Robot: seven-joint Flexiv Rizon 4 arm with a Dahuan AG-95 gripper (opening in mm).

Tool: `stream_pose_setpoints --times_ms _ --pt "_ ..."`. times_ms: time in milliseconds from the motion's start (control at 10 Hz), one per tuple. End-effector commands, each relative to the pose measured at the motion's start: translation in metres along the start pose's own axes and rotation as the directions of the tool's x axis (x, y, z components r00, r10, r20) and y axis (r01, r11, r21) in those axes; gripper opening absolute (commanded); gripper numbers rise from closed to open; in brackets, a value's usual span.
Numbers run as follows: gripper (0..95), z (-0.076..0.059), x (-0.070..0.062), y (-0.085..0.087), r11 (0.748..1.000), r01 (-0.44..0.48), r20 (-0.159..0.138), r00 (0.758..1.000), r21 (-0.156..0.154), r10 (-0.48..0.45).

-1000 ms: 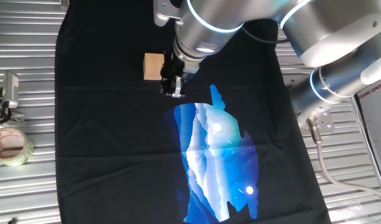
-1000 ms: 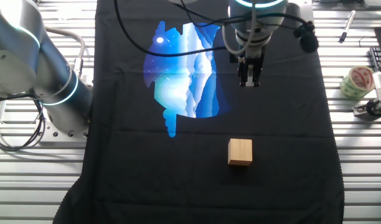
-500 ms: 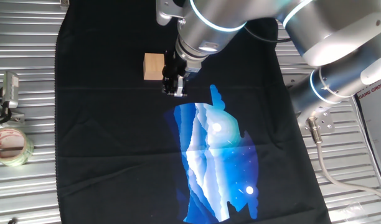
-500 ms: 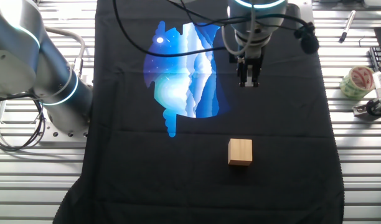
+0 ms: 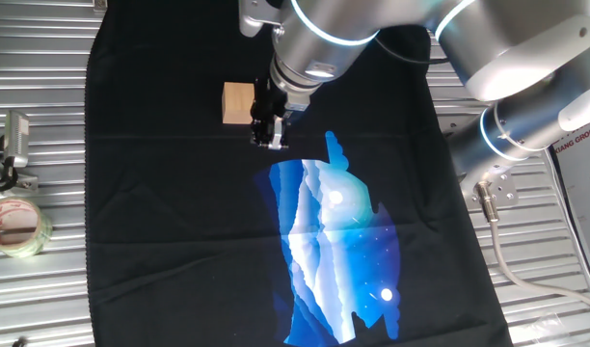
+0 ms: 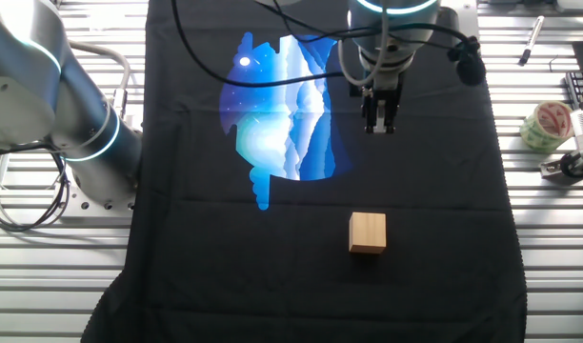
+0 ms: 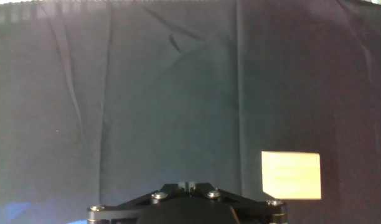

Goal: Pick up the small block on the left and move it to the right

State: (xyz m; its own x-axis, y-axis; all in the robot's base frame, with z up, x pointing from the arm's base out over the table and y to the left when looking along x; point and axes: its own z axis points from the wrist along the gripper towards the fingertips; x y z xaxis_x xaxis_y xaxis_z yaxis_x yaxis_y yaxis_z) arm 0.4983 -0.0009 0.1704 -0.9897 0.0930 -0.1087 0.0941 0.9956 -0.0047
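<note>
One small block (image 5: 238, 103) is on the table, one roll of clear tape (image 5: 14, 226), one black cloth (image 5: 170, 193) with a blue-and-white print (image 5: 338, 255), and one arm with one gripper (image 5: 267, 137). The small block is a light tan wooden cube with plain faces, its top a shade paler than its sides, edges square, standing flat on the black cloth well in from its edges. It is free, touched by nothing. The gripper hangs over the cloth between the block and the print, apart from the block in the other fixed view, fingers pointing down. Its fingers look pressed close together, with nothing between them. In the hand view the block sits low and right of the gripper body, on bare creased cloth. The tape roll lies off the cloth on the ribbed metal table (image 5: 44, 299), well apart from the block.
</note>
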Motion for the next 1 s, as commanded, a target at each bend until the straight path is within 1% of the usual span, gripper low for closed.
stream_pose_setpoints --times_ms 100,300,400,500,600,700,800,900,1000 --pt "0.0 0.0005 -0.0014 0.001 1.0 -0.008 -0.013 1.0 -0.001 0.008" --pt "0.0 0.0002 -0.0014 0.001 1.0 -0.001 0.008 1.0 -0.004 0.001" --pt "0.0 0.0002 -0.0014 0.001 1.0 0.021 0.007 1.0 0.001 -0.021" --pt "0.0 0.0002 -0.0014 0.001 1.0 0.023 0.007 1.0 0.001 -0.023" --pt "38.0 0.0002 -0.0014 0.001 1.0 0.026 0.006 1.0 0.003 -0.026" --pt "38.0 0.0002 -0.0014 0.0009 1.0 0.027 0.004 1.0 -0.002 -0.027" --pt "57.0 0.0002 -0.0014 0.0009 1.0 0.029 0.005 1.0 -0.009 -0.029" --pt "57.0 0.0002 -0.0014 0.0009 0.999 0.039 0.011 0.999 -0.012 -0.039" --pt "76.0 0.0002 -0.0014 0.0009 0.999 0.04 0.013 0.999 -0.017 -0.04"
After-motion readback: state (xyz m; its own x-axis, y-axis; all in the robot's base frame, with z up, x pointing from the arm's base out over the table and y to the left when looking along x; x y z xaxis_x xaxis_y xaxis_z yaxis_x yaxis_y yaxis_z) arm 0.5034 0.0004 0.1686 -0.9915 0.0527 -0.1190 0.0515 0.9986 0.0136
